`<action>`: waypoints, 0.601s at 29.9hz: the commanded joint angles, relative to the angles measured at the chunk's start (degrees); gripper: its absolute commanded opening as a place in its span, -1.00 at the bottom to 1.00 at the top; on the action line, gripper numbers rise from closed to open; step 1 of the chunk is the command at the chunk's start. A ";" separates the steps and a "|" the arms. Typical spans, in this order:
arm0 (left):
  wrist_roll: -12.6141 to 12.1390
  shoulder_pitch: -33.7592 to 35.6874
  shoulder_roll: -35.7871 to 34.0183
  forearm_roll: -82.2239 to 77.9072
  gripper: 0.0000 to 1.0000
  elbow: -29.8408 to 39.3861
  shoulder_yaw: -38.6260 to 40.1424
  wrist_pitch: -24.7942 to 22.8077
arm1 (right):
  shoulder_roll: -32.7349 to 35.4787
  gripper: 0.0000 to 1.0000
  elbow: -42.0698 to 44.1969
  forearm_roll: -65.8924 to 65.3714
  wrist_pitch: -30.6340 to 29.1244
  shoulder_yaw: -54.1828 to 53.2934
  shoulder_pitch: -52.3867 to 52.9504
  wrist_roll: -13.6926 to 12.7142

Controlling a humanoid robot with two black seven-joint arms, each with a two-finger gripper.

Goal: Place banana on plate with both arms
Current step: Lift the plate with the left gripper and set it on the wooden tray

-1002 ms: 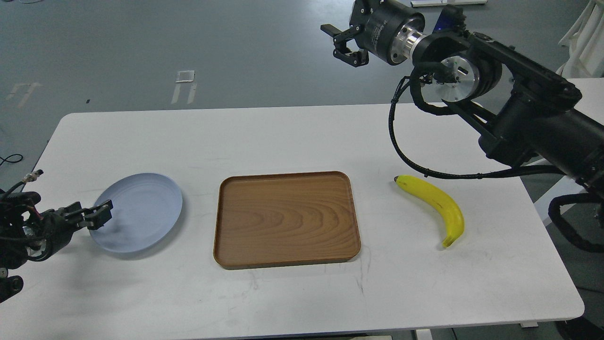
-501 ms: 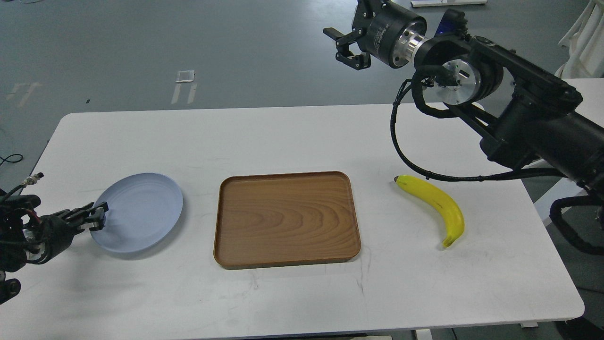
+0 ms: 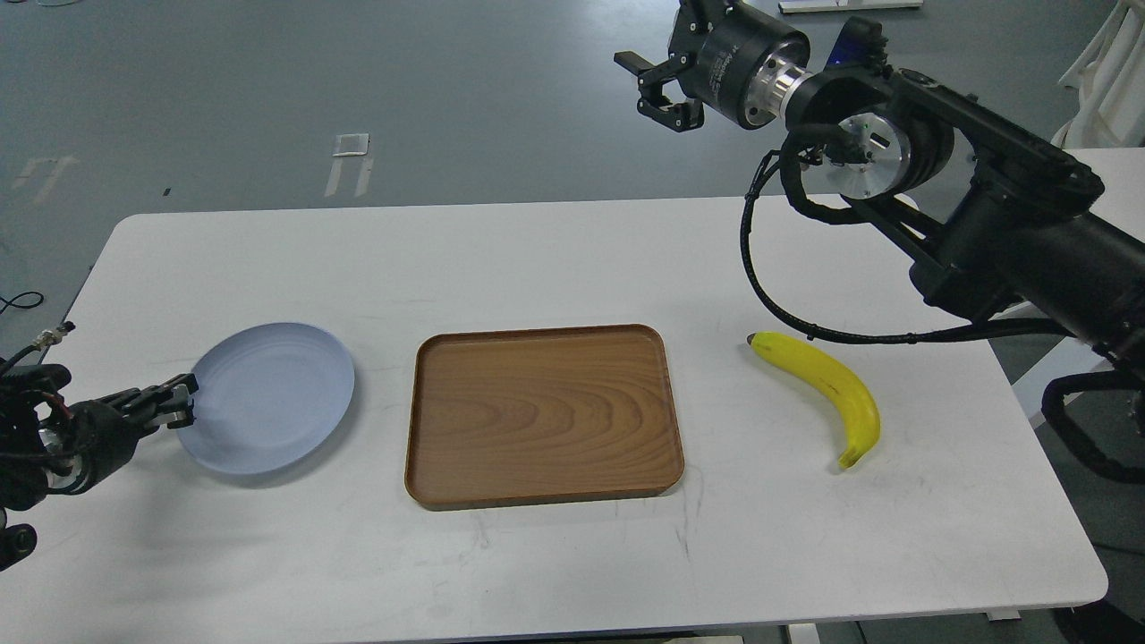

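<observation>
White table [image 3: 555, 259] bears banana [image 3: 827, 389]; left pincer [image 3: 174, 411] pinches plate [image 3: 268, 398]; right pincer [image 3: 657, 85] gapes.

I see a white table [image 3: 555, 259] with round corners. Three things lie right on it. On the left is the blue-grey plate [image 3: 273, 398]. In the middle is a brown wooden tray [image 3: 542, 416]. On the right lies the yellow banana [image 3: 827, 389], well apart from the tray.
</observation>
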State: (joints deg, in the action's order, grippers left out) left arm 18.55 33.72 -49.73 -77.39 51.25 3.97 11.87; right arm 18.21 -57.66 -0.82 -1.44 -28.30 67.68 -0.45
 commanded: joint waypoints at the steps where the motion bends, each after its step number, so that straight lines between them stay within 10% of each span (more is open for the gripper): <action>1: 7.72 1.52 -2.12 0.22 -1.00 1.56 1.04 0.69 | -0.02 1.00 0.01 0.03 0.04 0.00 0.09 0.01; 18: 8.18 11.37 1.38 6.82 -1.00 13.08 1.13 -2.03 | 0.42 1.00 0.01 -0.06 0.04 0.08 0.00 0.09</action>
State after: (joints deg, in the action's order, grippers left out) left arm 27.78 45.04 -50.72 -69.71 63.87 5.38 10.06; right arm 18.67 -57.66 -0.88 -1.48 -28.21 67.69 -0.37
